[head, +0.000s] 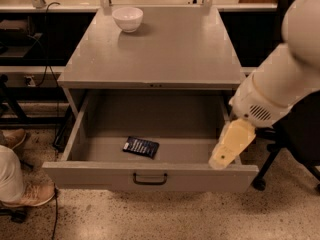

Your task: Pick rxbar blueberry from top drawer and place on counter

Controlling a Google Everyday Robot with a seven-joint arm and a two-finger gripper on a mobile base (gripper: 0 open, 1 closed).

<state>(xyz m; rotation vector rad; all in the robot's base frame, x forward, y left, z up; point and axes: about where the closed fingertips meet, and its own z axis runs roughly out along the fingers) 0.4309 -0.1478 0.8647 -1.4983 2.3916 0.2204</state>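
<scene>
- Far left, on the speckled floor (175, 219): a person's leg in light trousers (7, 171) and two tan shoes (30, 195). One shoe sits near the drawer's front left corner, the other further back.
- A dark cable (49, 44) runs down past the shelving left of the cabinet.
- White bowl (128, 18) stands upright on the back left part of the counter (165, 49), the flat grey top of the cabinet.
- Top drawer (85, 173) stands pulled well out toward me. Its flat front panel faces the camera, with the dark curved handle (150, 178) at its centre.
- Rxbar blueberry (141, 147) lies flat on the drawer floor, left of centre and toward the front. The dark wrapper is turned a little askew and touches none of the walls.
- Gripper (226, 154), cream-coloured, hangs at the drawer's right front corner, slanting down and to the left, with its tip near the top edge of the front panel. I cannot tell whether it is open or closed. It is well apart from the bar, which stays on the drawer floor to its left.
- White arm (285, 74) comes in from the upper right, and its vented wrist housing sits just above the gripper.
- Far right: a dark chair (302, 134) stands behind the arm, with one caster (259, 184) on the floor beside the drawer's right front corner.
</scene>
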